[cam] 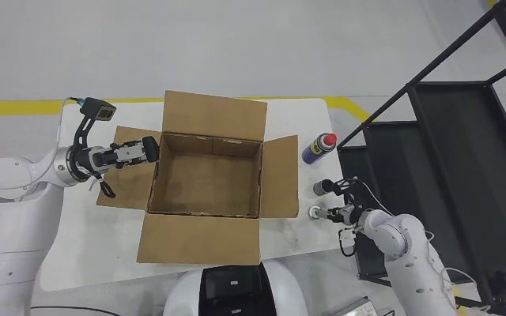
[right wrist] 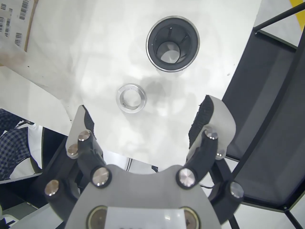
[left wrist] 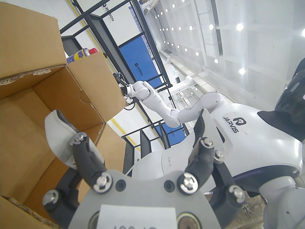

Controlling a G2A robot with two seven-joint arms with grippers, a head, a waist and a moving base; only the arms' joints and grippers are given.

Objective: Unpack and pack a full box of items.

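Table (cam: 300,118): white top with rounded corners.
Box (cam: 204,183): open cardboard, standing mid-table, its four flaps spread outward; the inside shows bare cardboard.
Spray can (cam: 319,148): blue and yellow with a red cap, just past the box's right flap, toward its far end.
Black cylinder (right wrist: 172,46): open-topped, metal-rimmed, upright, off the same flap's middle.
Ring (right wrist: 131,98): silver metal, lying flat by that flap's near corner, near the cylinder but apart.

Box (cam: 204,183) centred on table (cam: 95,237); to its right, spray can (cam: 319,148) behind cylinder (cam: 322,187) behind ring (cam: 315,212).
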